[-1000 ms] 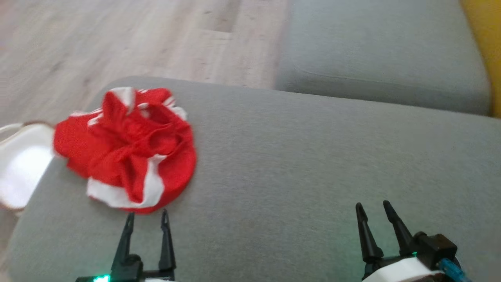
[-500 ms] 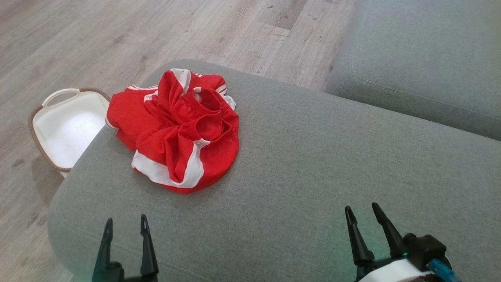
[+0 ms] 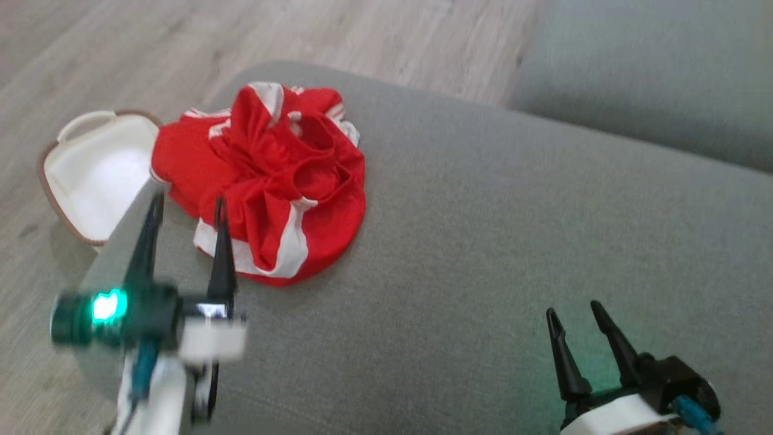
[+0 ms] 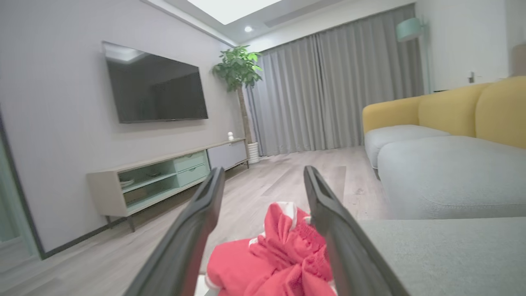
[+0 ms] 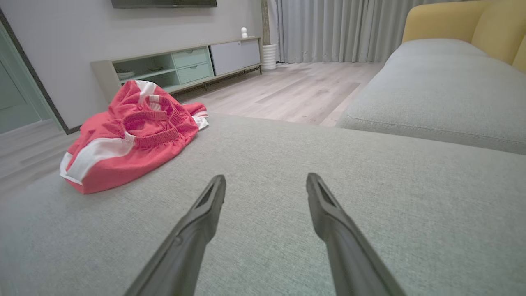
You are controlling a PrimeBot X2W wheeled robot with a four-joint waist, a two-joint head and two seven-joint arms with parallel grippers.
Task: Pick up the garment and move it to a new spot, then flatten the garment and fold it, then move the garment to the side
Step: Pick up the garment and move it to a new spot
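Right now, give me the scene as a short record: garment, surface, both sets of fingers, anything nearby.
garment: crumpled red and white fabric garment, heaped, unfolded
surface: grey fabric cushion, garment near its left end
left fingers: open, aimed at the garment, contact unclear
right fingers: open, above bare cushion, away from the garment
nearby: white basket with brown rim on pale wooden floor, left of cushion

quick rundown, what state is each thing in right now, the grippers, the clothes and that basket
red and white fabric garment: crumpled in a heap, unfolded, lying on the grey sofa cushion
left gripper: open, aimed at the garment, gripping nothing
right gripper: open, empty, over bare cushion
white basket with brown rim: on the wooden floor beside the cushion, visible part empty
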